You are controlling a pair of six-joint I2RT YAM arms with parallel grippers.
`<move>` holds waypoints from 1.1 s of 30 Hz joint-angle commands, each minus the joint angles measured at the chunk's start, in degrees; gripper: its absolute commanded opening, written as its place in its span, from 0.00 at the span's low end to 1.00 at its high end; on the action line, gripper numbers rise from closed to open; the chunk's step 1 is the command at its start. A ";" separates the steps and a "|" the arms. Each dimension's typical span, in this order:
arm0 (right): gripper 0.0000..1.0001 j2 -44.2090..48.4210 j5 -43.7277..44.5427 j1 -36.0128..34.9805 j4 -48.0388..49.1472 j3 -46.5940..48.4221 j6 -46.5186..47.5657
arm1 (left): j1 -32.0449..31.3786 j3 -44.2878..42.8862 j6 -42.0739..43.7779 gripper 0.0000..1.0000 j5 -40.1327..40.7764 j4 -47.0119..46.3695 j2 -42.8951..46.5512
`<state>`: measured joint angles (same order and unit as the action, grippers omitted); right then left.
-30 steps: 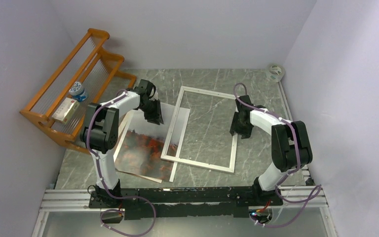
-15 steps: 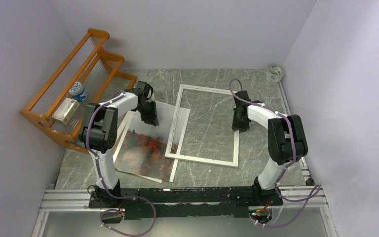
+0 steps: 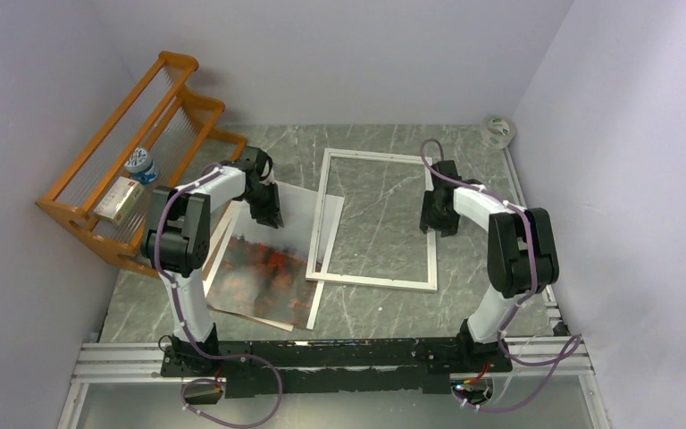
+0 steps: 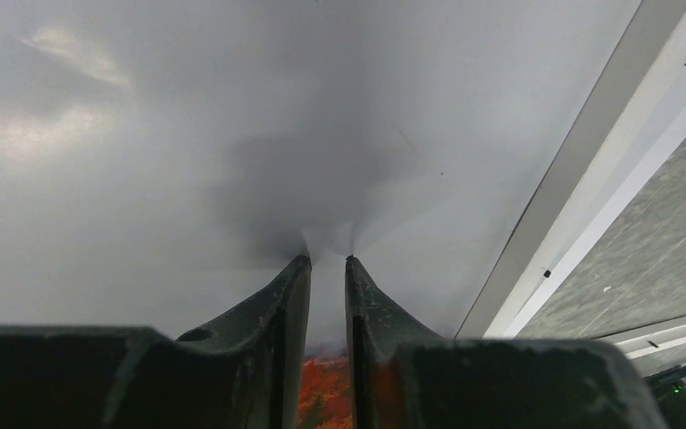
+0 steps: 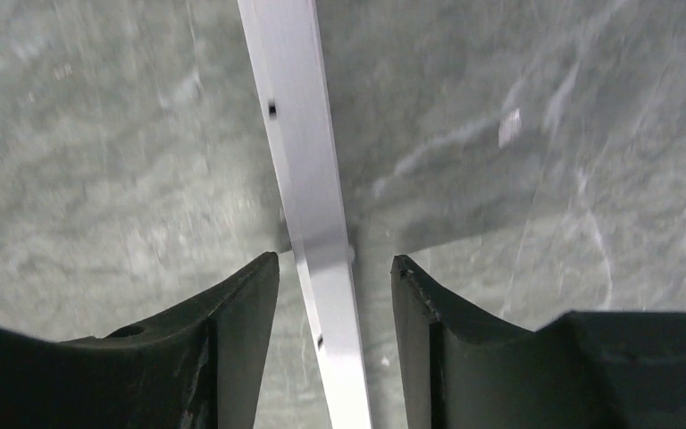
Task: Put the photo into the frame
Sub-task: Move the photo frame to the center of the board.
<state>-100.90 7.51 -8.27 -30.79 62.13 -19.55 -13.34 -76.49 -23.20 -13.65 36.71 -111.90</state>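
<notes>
The photo (image 3: 263,264), grey sky above red-orange trees, lies flat at the left of the table. The white frame (image 3: 373,281) lies to its right, its left rail overlapping the photo's right edge. My left gripper (image 3: 270,213) rests tip-down on the photo's grey upper part (image 4: 188,134). Its jaws (image 4: 328,259) stand a narrow slit apart with nothing between them. The frame's rail (image 4: 589,179) runs along the right of that view. My right gripper (image 3: 436,223) stands open astride the frame's right rail (image 5: 299,134), with a gap on both sides of it (image 5: 335,259).
A brown board (image 3: 218,239) sticks out from under the photo on its left side. An orange wooden rack (image 3: 156,94) stands along the left wall, holding a bottle (image 3: 143,165) and a box (image 3: 121,198). A tape roll (image 3: 498,130) sits in the far right corner.
The frame has swung round, its near edge moving right and away from me, and now lies squarer to the table. The right gripper moved back with it. The left gripper shifted slightly left.
</notes>
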 commanded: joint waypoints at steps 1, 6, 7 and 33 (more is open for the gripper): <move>0.51 5.97 -1.64 0.10 -3.84 -3.14 -1.95 | 0.28 -0.05 1.39 0.27 -0.18 0.91 1.98; 0.46 7.24 -2.04 -0.25 -4.59 -5.43 -2.71 | 0.32 -0.32 2.01 0.26 -0.16 1.33 0.98; 0.44 7.22 -1.90 -0.25 -4.62 -5.70 -2.83 | 0.31 -0.32 2.02 0.26 -0.32 1.28 0.78; 0.07 8.59 -8.47 0.18 0.58 -8.99 -1.05 | 0.34 -0.03 1.23 0.24 -0.08 1.52 -0.71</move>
<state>-93.71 3.49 -8.36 -32.32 54.37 -21.34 -13.15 -76.47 -22.20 -14.06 37.01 -111.92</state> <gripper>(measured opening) 0.260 0.243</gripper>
